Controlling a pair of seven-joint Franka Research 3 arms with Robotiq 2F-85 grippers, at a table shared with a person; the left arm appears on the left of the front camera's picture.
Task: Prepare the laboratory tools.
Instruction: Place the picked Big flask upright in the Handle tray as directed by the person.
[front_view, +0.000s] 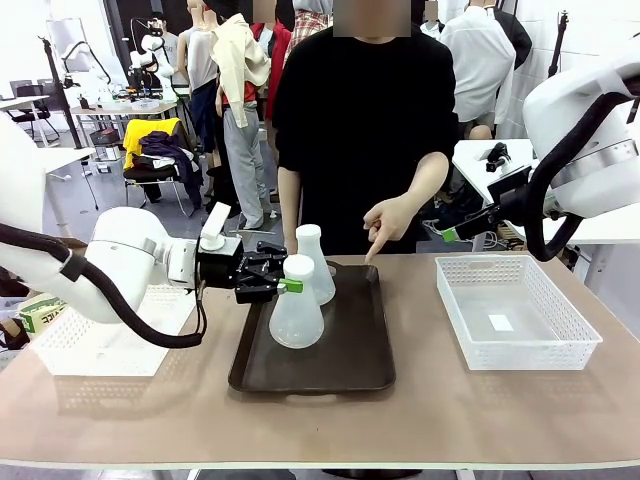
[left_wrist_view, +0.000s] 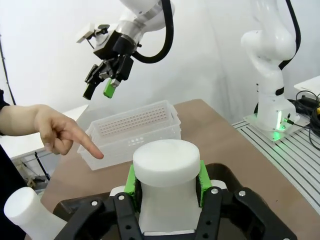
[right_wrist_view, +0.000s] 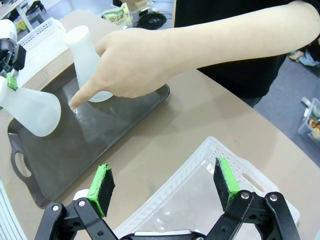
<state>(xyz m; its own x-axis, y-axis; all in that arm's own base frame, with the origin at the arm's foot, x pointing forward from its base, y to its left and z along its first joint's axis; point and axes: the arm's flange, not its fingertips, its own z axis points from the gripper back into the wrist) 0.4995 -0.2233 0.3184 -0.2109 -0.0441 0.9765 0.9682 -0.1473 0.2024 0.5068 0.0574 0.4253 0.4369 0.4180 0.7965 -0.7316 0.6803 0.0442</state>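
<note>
One frosted-white flask stands upright on the dark brown tray; a second is held tilted there. My left gripper is shut on the neck of the near flask; in the left wrist view its green pads press both sides of that neck. The other flask stands just behind, free. A person's hand points a finger down at the tray's far right part. My right gripper hangs open and empty above the right basket, away from the tray.
A white lattice basket sits right of the tray, and another lies at the left under my left arm. The person stands at the far edge. Bare tabletop runs along the near side.
</note>
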